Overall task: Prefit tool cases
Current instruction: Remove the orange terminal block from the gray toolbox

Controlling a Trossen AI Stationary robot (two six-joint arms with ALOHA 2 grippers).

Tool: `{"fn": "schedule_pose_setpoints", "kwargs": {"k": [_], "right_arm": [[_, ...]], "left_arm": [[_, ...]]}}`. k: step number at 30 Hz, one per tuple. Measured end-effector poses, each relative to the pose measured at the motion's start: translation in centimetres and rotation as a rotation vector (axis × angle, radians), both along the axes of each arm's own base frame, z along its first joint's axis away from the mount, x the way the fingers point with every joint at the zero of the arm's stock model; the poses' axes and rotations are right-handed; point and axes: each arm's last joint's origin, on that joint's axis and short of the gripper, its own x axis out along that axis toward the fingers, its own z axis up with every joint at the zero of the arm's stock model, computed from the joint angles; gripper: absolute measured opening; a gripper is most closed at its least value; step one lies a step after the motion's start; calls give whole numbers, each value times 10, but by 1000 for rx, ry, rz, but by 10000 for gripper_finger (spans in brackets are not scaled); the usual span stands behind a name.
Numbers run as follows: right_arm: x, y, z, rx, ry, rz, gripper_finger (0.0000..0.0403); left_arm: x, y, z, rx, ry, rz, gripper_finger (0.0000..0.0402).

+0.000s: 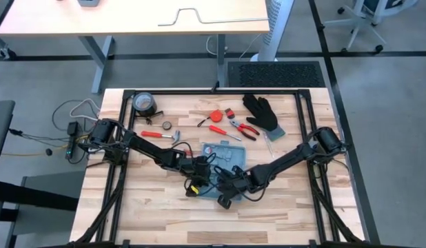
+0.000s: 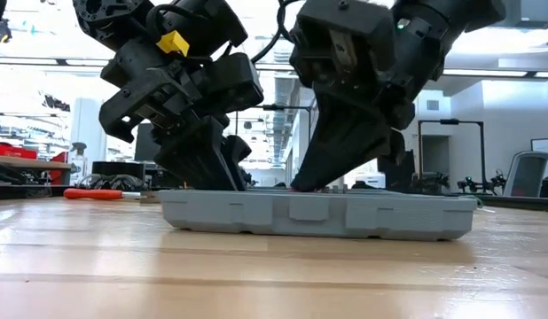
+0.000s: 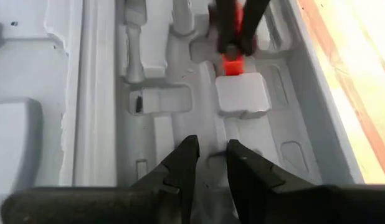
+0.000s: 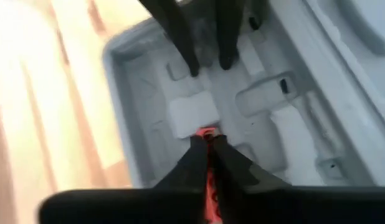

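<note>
Right pincer [image 4: 208, 149] clamped on a small red tool [image 3: 233, 62] inside the tool case [image 2: 318, 215], left pincer [image 3: 211, 155] narrowly parted, empty.

Lab or workshop: wooden bench [image 1: 158, 207], office chair [image 1: 364, 17], desk [image 1: 130, 17], monitors behind.

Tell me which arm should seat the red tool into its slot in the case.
Right. The right pincer is shut on the red tool, down among the moulded slots of the open tool case. The left pincer hovers nearby over the case, open and empty.
</note>
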Motion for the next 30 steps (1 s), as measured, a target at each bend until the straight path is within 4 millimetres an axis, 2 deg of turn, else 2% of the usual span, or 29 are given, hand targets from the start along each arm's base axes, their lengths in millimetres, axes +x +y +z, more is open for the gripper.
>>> {"fn": "schedule_pose_setpoints", "kwargs": {"k": [3,15,18,27,30], "right_arm": [[0,0,2,-5,-6,6,1],[-1,-1,5,-9,0,15,6],[-2,-1,1,5,8,25,30],[-7,-1,-8,45,34,34,138],[-5,0,-12,53,31,43,156]], "left_arm": [[-1,0,0,2,6,-1,83],[-3,1,-3,8,15,3,83],[-3,1,-3,9,15,3,83],[-3,0,-3,9,15,2,83],[-3,0,-3,9,15,2,83]]}}
